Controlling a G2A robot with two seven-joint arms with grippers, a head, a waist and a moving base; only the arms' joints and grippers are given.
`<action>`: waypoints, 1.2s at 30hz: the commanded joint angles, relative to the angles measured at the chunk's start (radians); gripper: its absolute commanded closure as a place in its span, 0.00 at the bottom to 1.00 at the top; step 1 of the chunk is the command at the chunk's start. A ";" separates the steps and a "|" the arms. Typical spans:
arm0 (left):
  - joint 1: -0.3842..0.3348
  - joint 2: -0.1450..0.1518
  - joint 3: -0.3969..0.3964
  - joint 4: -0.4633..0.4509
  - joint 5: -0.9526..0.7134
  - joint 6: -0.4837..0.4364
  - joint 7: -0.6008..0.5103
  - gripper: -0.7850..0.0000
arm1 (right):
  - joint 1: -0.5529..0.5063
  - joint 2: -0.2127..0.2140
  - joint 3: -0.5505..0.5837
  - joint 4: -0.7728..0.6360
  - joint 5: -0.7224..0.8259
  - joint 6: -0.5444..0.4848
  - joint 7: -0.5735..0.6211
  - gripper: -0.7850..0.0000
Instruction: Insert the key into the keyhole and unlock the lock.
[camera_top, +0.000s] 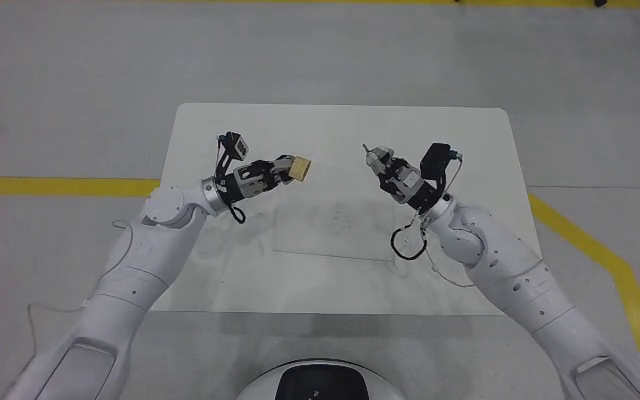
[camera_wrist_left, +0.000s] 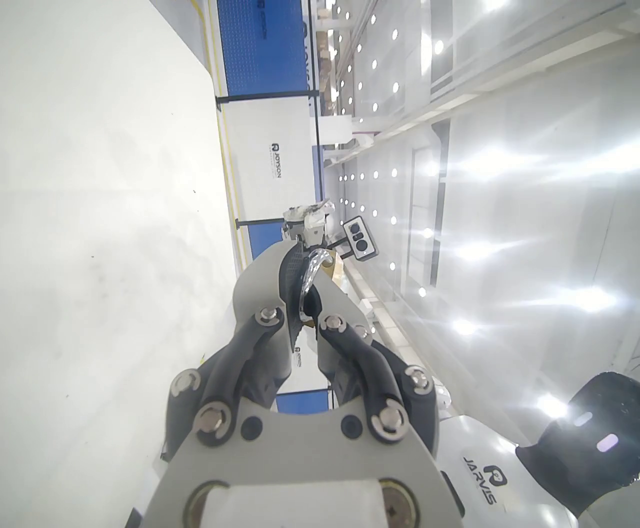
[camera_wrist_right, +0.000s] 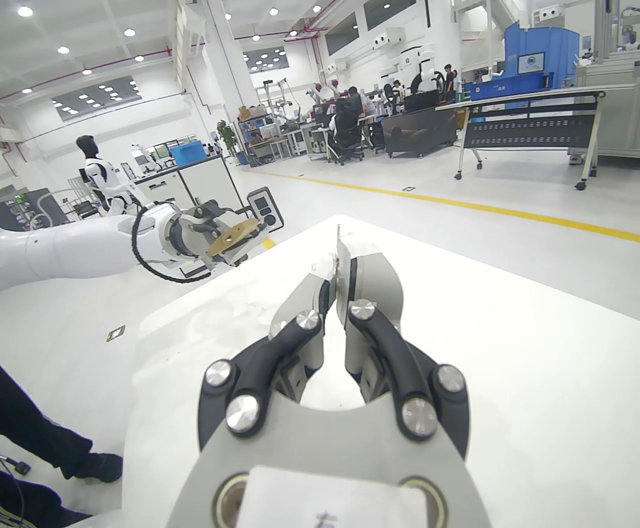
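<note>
The lock (camera_top: 298, 169) is brass-toned metal with a glossy shackle (camera_wrist_left: 311, 277), the key (camera_wrist_right: 338, 237) metal, the table (camera_top: 460, 140) matt.

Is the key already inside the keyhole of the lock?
No, the top view shows the key in the right gripper clearly apart from the lock in the left gripper.
</note>
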 joint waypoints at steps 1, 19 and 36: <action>-0.036 -0.010 0.023 0.031 0.003 -0.004 -0.037 1.00 | 0.006 -0.010 0.001 -0.004 0.021 0.016 0.010 1.00; -0.170 -0.086 0.123 0.228 -0.042 -0.006 -0.170 1.00 | 0.080 -0.100 -0.051 0.008 -0.004 -0.054 0.131 1.00; -0.178 -0.109 0.090 0.330 -0.167 0.198 -0.213 1.00 | 0.059 -0.126 -0.005 -0.017 -0.108 -0.121 0.162 1.00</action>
